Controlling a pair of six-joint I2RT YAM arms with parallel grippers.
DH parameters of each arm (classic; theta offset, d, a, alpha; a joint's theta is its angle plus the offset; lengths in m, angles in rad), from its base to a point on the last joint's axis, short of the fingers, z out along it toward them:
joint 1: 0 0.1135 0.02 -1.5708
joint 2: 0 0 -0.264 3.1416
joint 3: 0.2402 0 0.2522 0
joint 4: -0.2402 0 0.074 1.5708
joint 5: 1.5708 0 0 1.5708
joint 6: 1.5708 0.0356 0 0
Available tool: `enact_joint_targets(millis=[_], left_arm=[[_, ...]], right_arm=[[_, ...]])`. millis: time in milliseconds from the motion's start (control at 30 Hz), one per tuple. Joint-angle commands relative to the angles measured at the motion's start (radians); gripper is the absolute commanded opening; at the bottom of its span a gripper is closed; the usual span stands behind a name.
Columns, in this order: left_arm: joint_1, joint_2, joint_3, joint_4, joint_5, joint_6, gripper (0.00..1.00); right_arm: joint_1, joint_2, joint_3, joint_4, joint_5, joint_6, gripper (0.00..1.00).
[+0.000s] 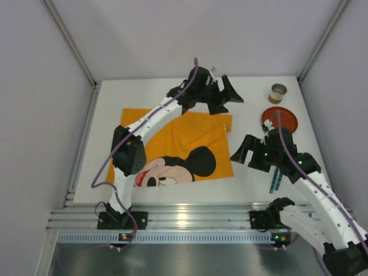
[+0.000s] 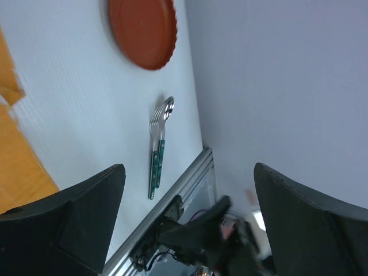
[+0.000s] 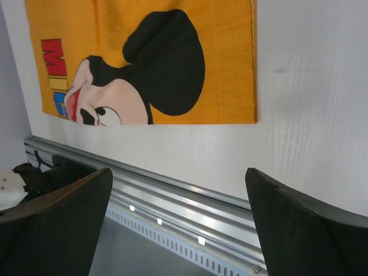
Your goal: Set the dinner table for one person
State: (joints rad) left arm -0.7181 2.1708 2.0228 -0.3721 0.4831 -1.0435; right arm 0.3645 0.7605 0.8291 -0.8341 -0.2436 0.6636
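The white dinner table (image 1: 155, 98) has an orange Mickey Mouse placemat (image 1: 178, 146) lying left of centre, its far right corner folded over. A red plate (image 1: 280, 119) and a small cup (image 1: 278, 92) sit at the far right. A fork and spoon with green handles (image 1: 276, 179) lie side by side near the right front. My left gripper (image 1: 229, 99) is open and empty above the placemat's far right corner. My right gripper (image 1: 241, 154) is open and empty beside the placemat's right edge. The left wrist view shows the plate (image 2: 142, 31) and the cutlery (image 2: 158, 149).
A ribbed aluminium rail (image 1: 184, 218) runs along the near table edge and also shows in the right wrist view (image 3: 184, 207). Grey walls enclose the left, back and right sides. The right arm (image 2: 218, 236) shows blurred low in the left wrist view.
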Motion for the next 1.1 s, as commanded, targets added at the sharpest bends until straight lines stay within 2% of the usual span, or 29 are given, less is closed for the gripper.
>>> enact_joint_targets(millis=[0,133,167,300,433,600,700,800,833,900,933,967,1067], left_arm=[[0.12,-0.238,-0.044,0.0,-0.033,0.05,0.99],[0.216,-0.402,-0.162,-0.158,-0.086,0.143,0.99],[0.251,-0.434,-0.235,-0.181,-0.087,0.158,0.98],[0.295,-0.598,-0.401,-0.231,-0.139,0.201,0.98],[0.321,-0.753,-0.536,-0.289,-0.19,0.226,0.99],[0.347,-0.877,-0.624,-0.35,-0.233,0.246,0.99],[0.368,-0.922,-0.651,-0.386,-0.264,0.254,0.99],[0.382,-0.94,-0.67,-0.406,-0.271,0.258,0.98],[0.385,-0.942,-0.677,-0.409,-0.27,0.263,0.99],[0.385,-0.942,-0.687,-0.407,-0.268,0.264,0.99],[0.387,-0.944,-0.696,-0.404,-0.267,0.264,0.99],[0.387,-0.944,-0.702,-0.393,-0.261,0.263,0.98],[0.387,-0.941,-0.723,-0.372,-0.25,0.258,0.98]], right_arm=[[0.002,0.086,-0.067,0.139,-0.048,0.039,1.0],[0.002,0.229,-0.119,0.226,-0.029,0.016,1.0],[0.002,0.29,-0.128,0.254,-0.037,0.013,1.0],[0.002,0.46,-0.128,0.366,-0.068,0.005,1.0],[0.002,0.618,-0.096,0.391,-0.054,-0.018,1.0],[0.002,0.712,-0.091,0.455,-0.079,-0.024,0.99],[0.007,0.764,-0.093,0.486,-0.094,-0.015,0.93],[0.013,0.798,-0.091,0.51,-0.111,-0.007,0.75],[0.013,0.8,-0.091,0.509,-0.111,-0.006,0.55],[0.014,0.79,-0.096,0.498,-0.099,-0.005,0.29],[0.014,0.771,-0.097,0.488,-0.091,-0.007,0.07],[0.016,0.761,-0.097,0.456,-0.07,-0.009,0.0],[0.013,0.686,-0.1,0.344,0.028,-0.016,0.0]])
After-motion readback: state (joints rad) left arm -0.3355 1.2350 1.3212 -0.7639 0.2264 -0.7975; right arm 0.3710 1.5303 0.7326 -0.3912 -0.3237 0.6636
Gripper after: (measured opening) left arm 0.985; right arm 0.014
